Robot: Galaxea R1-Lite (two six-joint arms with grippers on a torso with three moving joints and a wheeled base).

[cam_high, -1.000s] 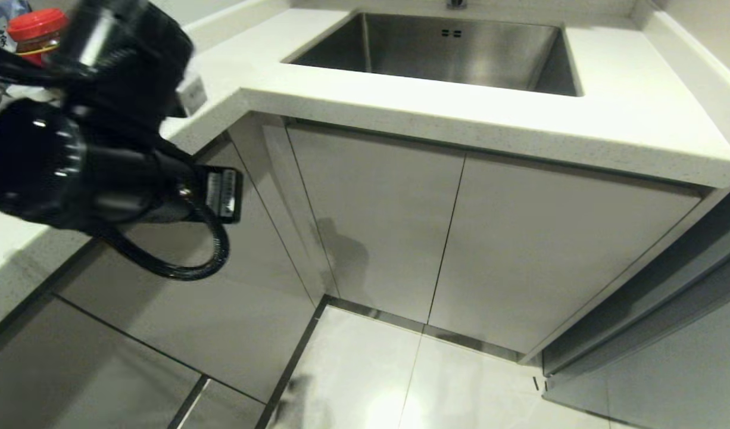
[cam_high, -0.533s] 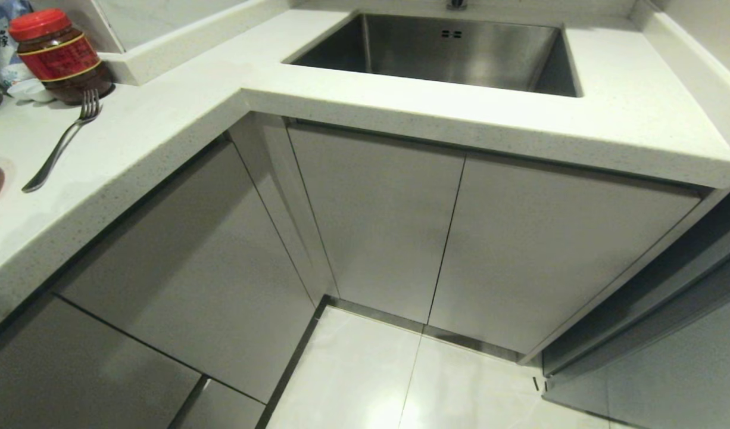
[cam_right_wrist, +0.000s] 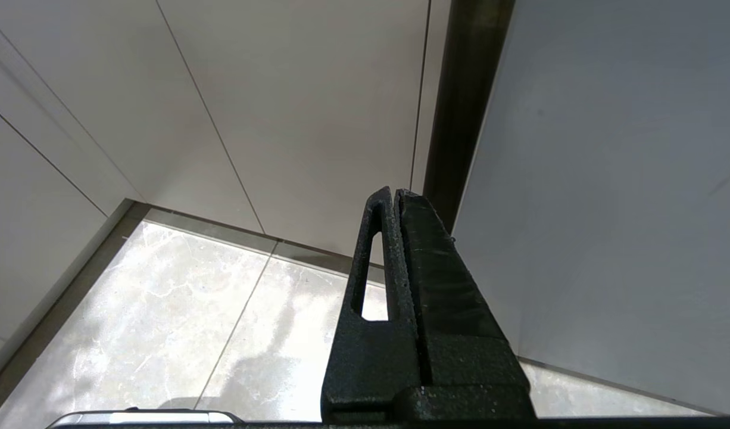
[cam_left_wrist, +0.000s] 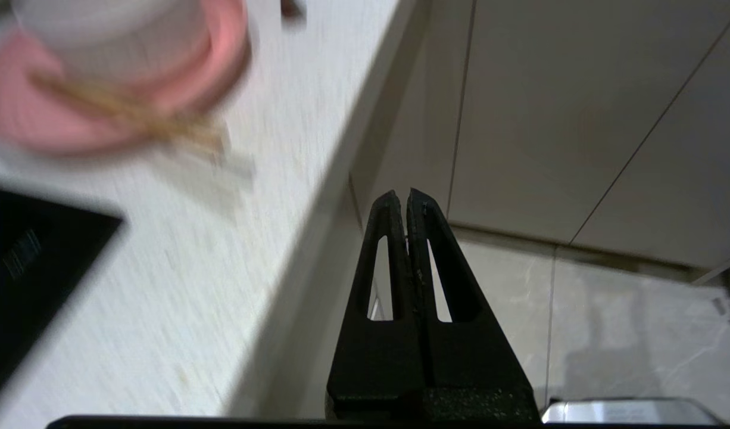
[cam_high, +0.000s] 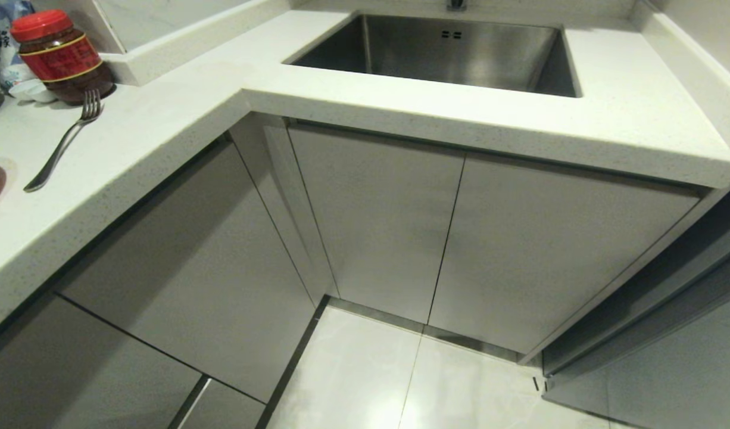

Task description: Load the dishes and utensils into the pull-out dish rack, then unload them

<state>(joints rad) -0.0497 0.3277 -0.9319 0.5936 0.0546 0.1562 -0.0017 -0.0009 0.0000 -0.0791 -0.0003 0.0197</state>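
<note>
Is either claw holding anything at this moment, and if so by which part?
Nothing is held. The left claw is shut on nothing beside the counter edge, and the right claw is shut on nothing above the floor.

Brushed steel sink (cam_high: 460, 53), speckled matt stone countertop (cam_high: 609, 113), glossy metal fork (cam_high: 61, 146)

My left gripper (cam_left_wrist: 406, 196) is pressing its two black fingers (cam_left_wrist: 389, 238) flat together, holding nothing, and pointing mostly forward – tips aimed slightly below level rather than up. My right gripper (cam_right_wrist: 395, 193) is held in the same manner, fingers (cam_right_wrist: 377, 238) sealed against each other, empty, tips pointing mostly forward. Neither arm is showing in my head view – both are sitting outside it.
</note>
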